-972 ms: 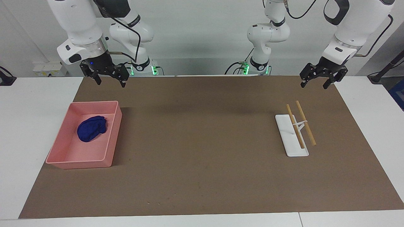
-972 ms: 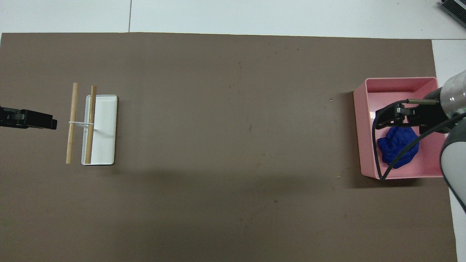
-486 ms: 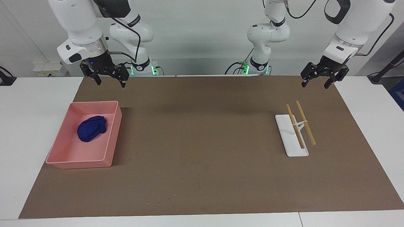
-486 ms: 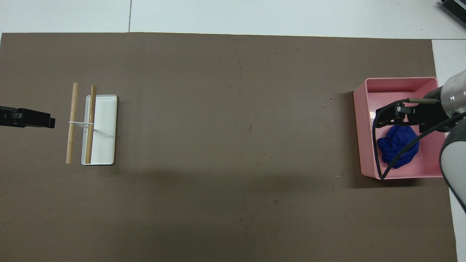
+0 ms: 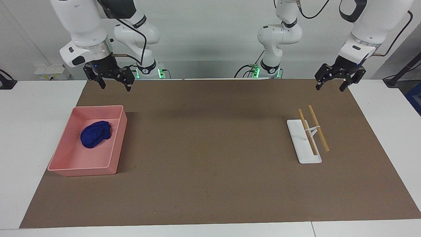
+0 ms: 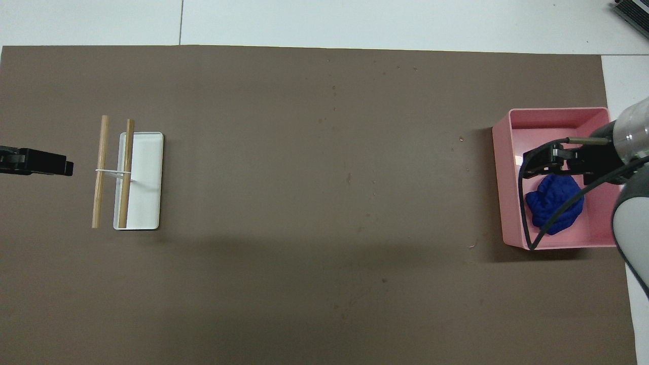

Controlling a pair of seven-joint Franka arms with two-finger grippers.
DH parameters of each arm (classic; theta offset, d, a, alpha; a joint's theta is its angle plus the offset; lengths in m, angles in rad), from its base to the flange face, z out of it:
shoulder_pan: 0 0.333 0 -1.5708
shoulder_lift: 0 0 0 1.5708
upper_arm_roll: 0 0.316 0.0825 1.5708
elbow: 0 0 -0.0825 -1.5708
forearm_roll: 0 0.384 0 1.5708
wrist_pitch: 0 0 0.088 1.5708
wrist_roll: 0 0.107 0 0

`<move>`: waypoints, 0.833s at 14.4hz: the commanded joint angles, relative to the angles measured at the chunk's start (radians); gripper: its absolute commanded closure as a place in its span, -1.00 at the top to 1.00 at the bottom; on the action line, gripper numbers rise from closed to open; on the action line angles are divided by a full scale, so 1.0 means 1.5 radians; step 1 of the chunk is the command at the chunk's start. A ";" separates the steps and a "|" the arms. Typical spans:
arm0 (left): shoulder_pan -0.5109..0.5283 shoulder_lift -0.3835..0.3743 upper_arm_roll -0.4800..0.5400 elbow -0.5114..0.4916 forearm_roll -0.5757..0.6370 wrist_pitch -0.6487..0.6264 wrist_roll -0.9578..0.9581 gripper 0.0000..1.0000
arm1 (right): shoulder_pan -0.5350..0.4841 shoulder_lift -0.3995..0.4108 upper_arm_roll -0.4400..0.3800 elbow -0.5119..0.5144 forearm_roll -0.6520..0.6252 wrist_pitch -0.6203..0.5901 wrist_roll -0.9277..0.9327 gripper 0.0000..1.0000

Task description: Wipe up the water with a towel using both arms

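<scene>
The towel [image 5: 96, 134] [image 6: 552, 205], a crumpled royal-blue lump, lies inside a pink tray [image 5: 119, 144] [image 6: 499, 187] toward the right arm's end of the table. High above that tray hangs my right gripper [image 5: 115, 87] [image 6: 555, 170], open and empty, well clear of the towel. My left gripper [image 5: 330, 88] [image 6: 68, 168] is also open and empty, up in the air over the mat's edge at the left arm's end. A few small water drops show on the mat.
A brown mat [image 5: 210, 148] covers most of the white table. Toward the left arm's end sits a white rack [image 5: 304, 144] [image 6: 147, 182] with two wooden sticks [image 5: 317, 128] [image 6: 101, 172] on it, joined by a white band.
The left gripper has hardly moved. The right gripper has hardly moved. The towel lies as before.
</scene>
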 commanded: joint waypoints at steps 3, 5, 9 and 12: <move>0.003 -0.004 0.001 0.004 0.002 -0.005 0.006 1.00 | -0.005 -0.018 0.003 -0.025 -0.020 0.021 -0.009 1.00; 0.003 -0.004 0.000 0.004 0.003 -0.001 0.005 1.00 | -0.005 -0.018 0.003 -0.026 -0.020 0.025 -0.009 1.00; 0.003 -0.003 0.000 0.010 0.030 0.002 0.007 1.00 | -0.006 -0.019 0.003 -0.026 -0.020 0.025 -0.010 1.00; 0.003 0.001 0.000 0.021 0.030 0.007 0.008 1.00 | -0.006 -0.019 0.003 -0.028 -0.019 0.032 -0.010 1.00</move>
